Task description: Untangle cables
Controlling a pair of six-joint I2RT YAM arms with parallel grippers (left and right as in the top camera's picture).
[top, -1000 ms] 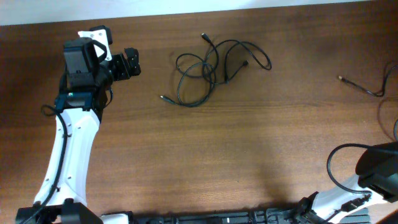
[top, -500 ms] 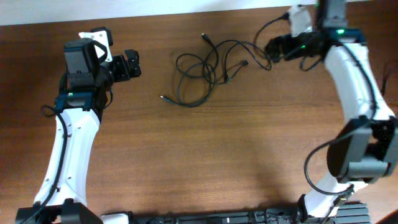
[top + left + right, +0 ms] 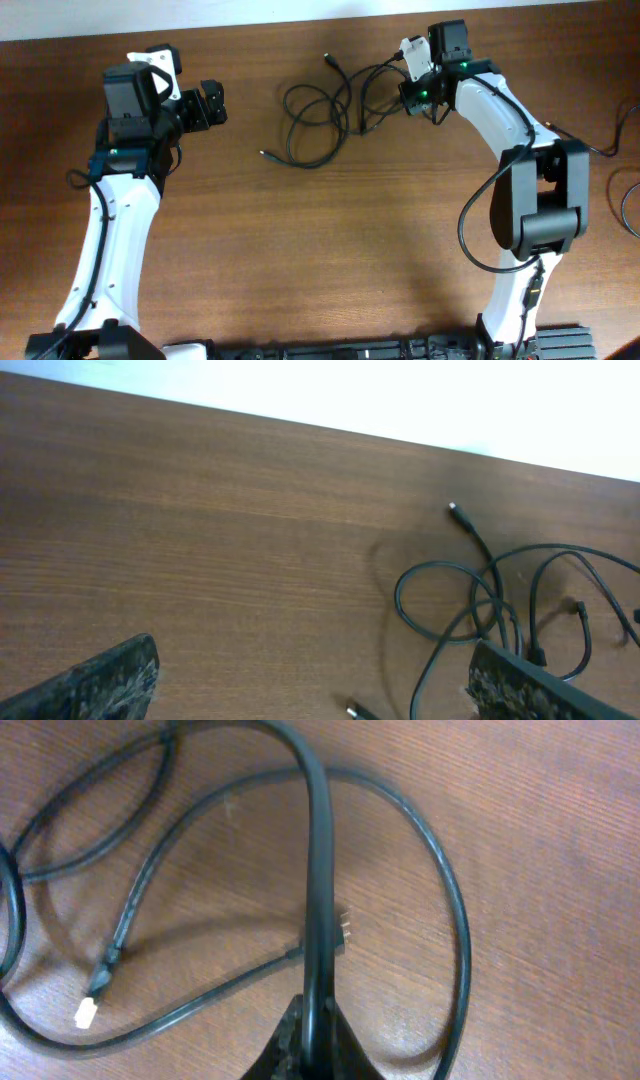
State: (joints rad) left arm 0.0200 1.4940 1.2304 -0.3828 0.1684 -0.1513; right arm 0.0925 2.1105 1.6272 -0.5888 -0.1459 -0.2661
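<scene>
Cables (image 3: 340, 112) lie in a loose black tangle at the far middle of the brown table (image 3: 330, 250), close to its far edge, with lots of bare wood on the near side. The right gripper (image 3: 408, 97) sits at the right end of the tangle, pinching one strand. The left gripper (image 3: 216, 102) is spread wide, well apart from the tangle on its left.

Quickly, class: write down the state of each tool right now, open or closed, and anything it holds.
Left tool: open, holding nothing.
Right tool: closed on a black cable.
</scene>
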